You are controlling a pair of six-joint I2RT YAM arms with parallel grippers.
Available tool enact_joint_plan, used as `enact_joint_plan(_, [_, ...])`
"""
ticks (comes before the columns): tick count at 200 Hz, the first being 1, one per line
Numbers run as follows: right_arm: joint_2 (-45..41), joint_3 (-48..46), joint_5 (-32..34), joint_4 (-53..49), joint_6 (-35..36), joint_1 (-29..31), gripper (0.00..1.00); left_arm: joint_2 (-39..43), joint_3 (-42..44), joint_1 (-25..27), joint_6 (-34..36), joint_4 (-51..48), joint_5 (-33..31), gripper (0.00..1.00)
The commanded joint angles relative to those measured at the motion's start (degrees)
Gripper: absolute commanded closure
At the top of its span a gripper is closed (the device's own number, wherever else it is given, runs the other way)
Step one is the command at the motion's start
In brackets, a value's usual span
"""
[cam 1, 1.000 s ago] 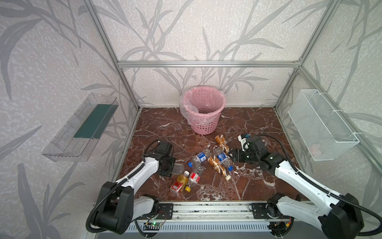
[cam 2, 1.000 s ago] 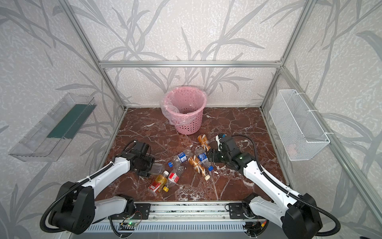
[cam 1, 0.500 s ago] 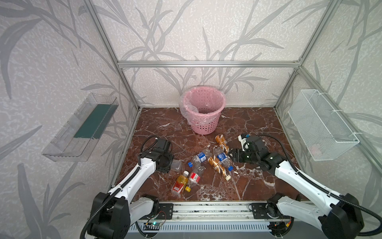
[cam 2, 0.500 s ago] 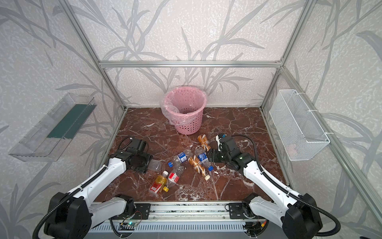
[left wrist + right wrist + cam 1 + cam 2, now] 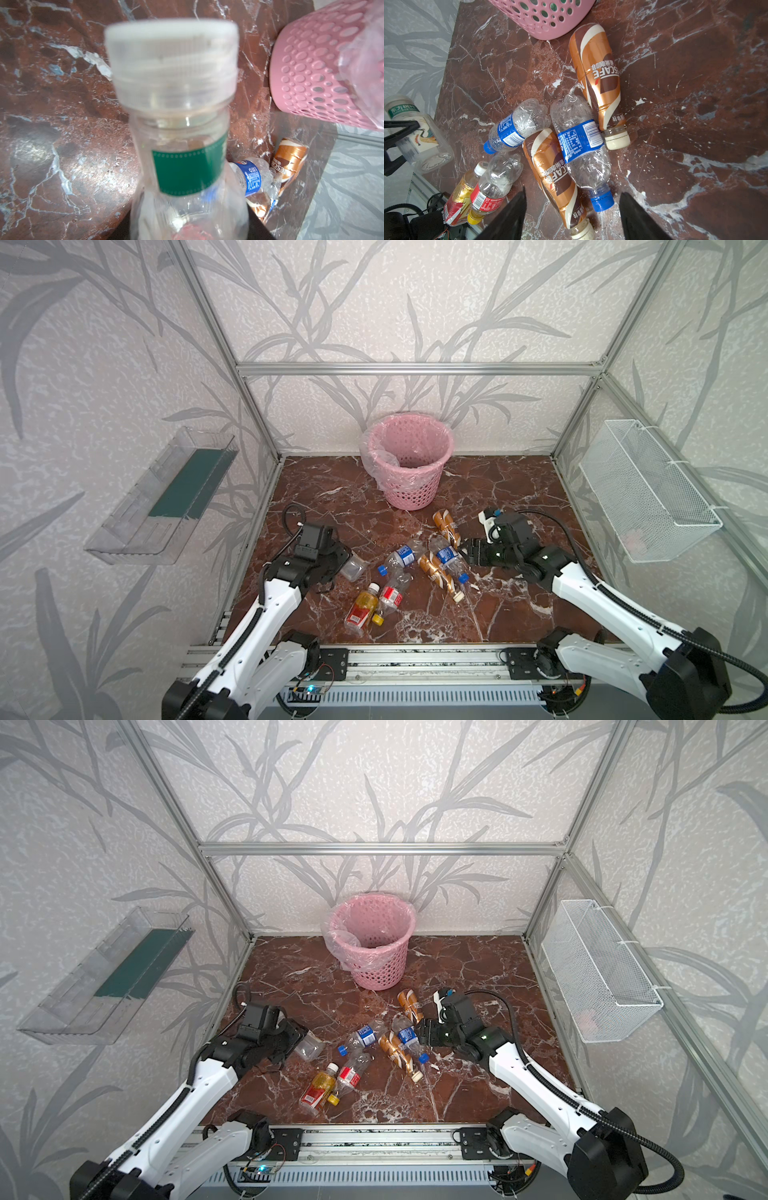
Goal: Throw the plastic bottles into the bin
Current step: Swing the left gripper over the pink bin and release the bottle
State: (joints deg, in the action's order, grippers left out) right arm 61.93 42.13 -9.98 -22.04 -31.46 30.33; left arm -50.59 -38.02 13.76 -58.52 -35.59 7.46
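Observation:
My left gripper (image 5: 340, 562) (image 5: 189, 226) is shut on a clear bottle (image 5: 354, 568) (image 5: 309, 1049) (image 5: 182, 145) with a green label and a white cap, left of the pile. Several plastic bottles lie on the marble floor. Two are clear with blue labels (image 5: 402, 556) (image 5: 581, 143), two are orange-brown (image 5: 446, 524) (image 5: 556, 170). A red-label one (image 5: 390, 593) and a yellow one (image 5: 362, 610) lie nearer the front. My right gripper (image 5: 471, 553) (image 5: 424, 1033) (image 5: 572, 218) stands open at the pile's right edge, above the bottles and around nothing. The pink bin (image 5: 415, 497) (image 5: 376, 969) stands behind.
A clear acrylic tray (image 5: 162, 497) hangs on the left wall and a white wire mesh basket (image 5: 648, 493) on the right wall. An aluminium rail (image 5: 415, 655) runs along the front edge. Bare floor lies to the right of the bin.
My left gripper has closed on the green-label bottle and lifted it almost straight up. The right arm has hardly moved.

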Motion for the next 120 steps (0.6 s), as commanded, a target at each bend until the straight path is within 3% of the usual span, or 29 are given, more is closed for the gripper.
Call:
enact_joint_plan(1, [0.3, -0.5, -0.4, 1.1, 0.2, 0.1, 0.29, 3.0, 1.9, -0.3, 7.9, 1.1, 1.3, 0.52])
enact_joint_plan(76, [-0.2, -1.2, -0.2, 0.4, 0.2, 0.2, 0.3, 4.3, 2.5, -0.3, 15.3, 6.4, 6.4, 0.5])
enact_joint_plan(101, [-1.0, -1.2, 0.2, 0.1, 0.2, 0.2, 0.3, 1.8, -3.2, -0.2, 16.4, 11.1, 8.6, 0.5])
enact_joint_plan(120, [-1.7, -1.0, 0.5, -0.6, 0.2, 0.2, 0.3, -3.2, -13.7, 0.5, 17.8, 16.4, 10.3, 0.51])
